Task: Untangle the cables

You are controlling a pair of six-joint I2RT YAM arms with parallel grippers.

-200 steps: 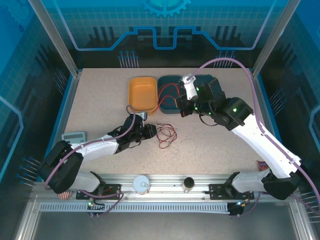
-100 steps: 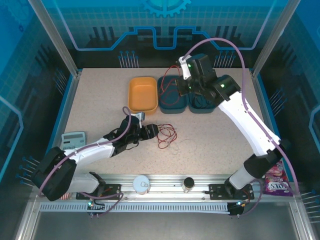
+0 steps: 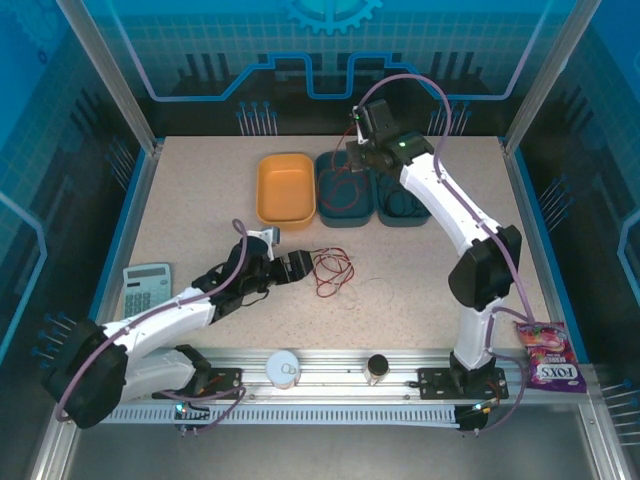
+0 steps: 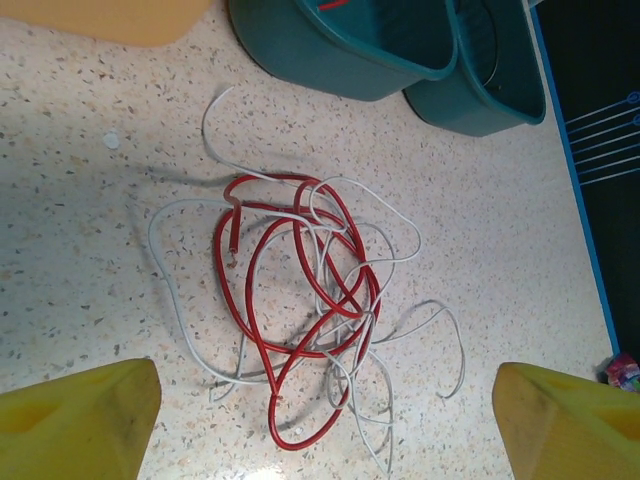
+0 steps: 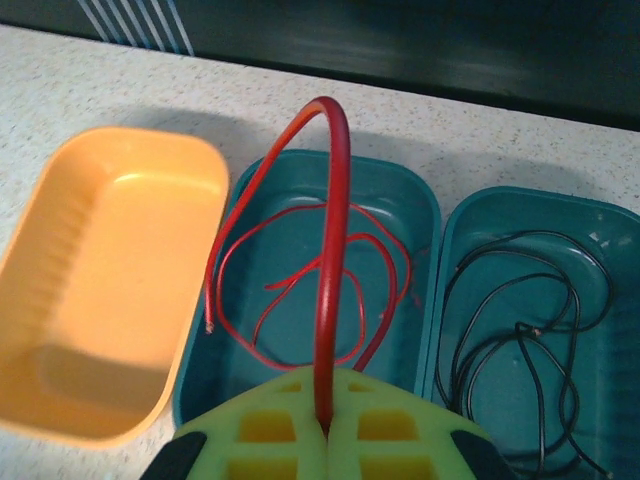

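My right gripper [image 5: 325,425] pinches a red cable [image 5: 330,250] over the teal bin [image 5: 395,163]; a black cable [image 5: 520,330] lies sorted at its three o'clock. My left gripper [image 4: 325,420] gapes, empty, over the unsorted red-white tangle [image 4: 310,290].

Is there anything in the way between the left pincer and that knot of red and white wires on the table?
Nothing visible. The left pincer is open, and the tangled wires lie on the table just ahead of its yellow fingers, with nothing lying over them.

a speckled beige table [image 3: 200,200] sits inside blue patterned walls [image 3: 320,60] framed by aluminium posts [image 3: 105,70].
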